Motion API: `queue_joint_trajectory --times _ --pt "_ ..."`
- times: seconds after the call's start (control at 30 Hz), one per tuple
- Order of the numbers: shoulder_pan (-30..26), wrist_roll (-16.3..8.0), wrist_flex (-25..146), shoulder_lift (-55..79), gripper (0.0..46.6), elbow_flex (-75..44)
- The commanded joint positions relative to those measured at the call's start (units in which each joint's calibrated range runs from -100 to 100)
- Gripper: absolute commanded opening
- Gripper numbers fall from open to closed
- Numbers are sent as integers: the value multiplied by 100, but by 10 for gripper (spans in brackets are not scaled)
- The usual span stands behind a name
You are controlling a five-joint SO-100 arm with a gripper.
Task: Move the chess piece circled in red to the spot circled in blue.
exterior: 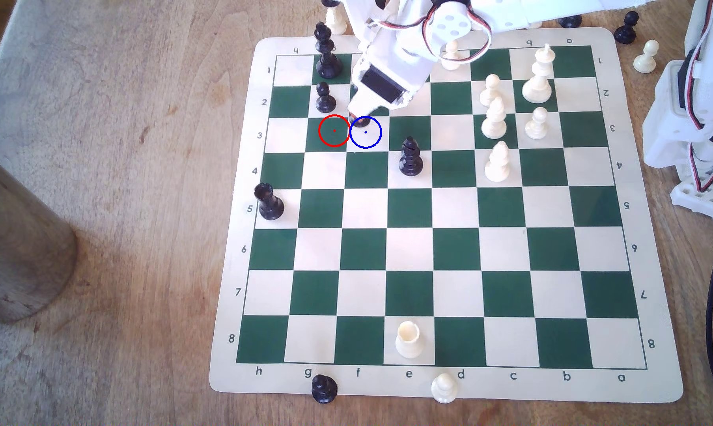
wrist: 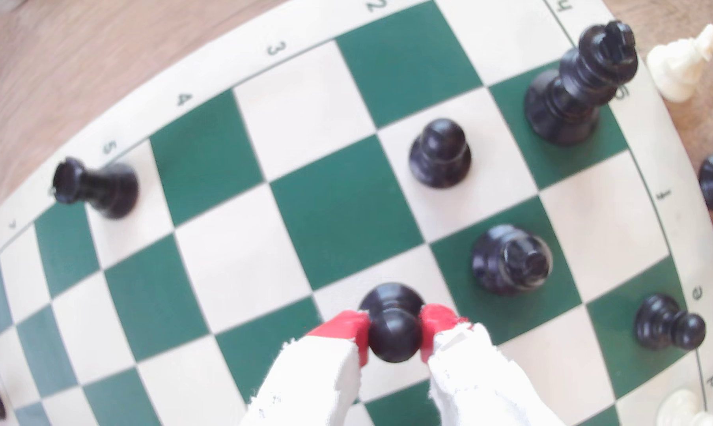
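1. Wooden table (exterior: 121,205) carries a green-and-cream board (exterior: 428,254) near its far edge.
2. Pincer (wrist: 395,338) pinches the pawn (wrist: 393,323) by its head, red pads (wrist: 348,327) on either side.
3. Pawn base sits at the far edge of the blue-ringed cream spot (exterior: 367,137).
4. Red ring (exterior: 334,130) lies just beside it on a green square.

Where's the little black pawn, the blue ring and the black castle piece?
Small glossy black pawn (wrist: 393,336): wrist view, ball head.
Blue ring (exterior: 372,139): exterior view, cream square inside.
Black rook (exterior: 269,205): exterior view, body.
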Motion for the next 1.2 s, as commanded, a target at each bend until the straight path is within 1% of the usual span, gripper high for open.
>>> queue_joint_trajectory --times 0.0,0.5,0.67,0.8,0.87,1.0,1.17 --pt "-87 24 -96 -65 2 -180" --pt "-47 34 -154 105 2 -207" --pt "-55 83 -154 232 3 -207" --pt "-40 83 2 207 106 -234" --pt "-24 83 109 139 140 -243" --pt "23 98 248 -48 161 -243" --pt "70 103 698 -456 160 -343"
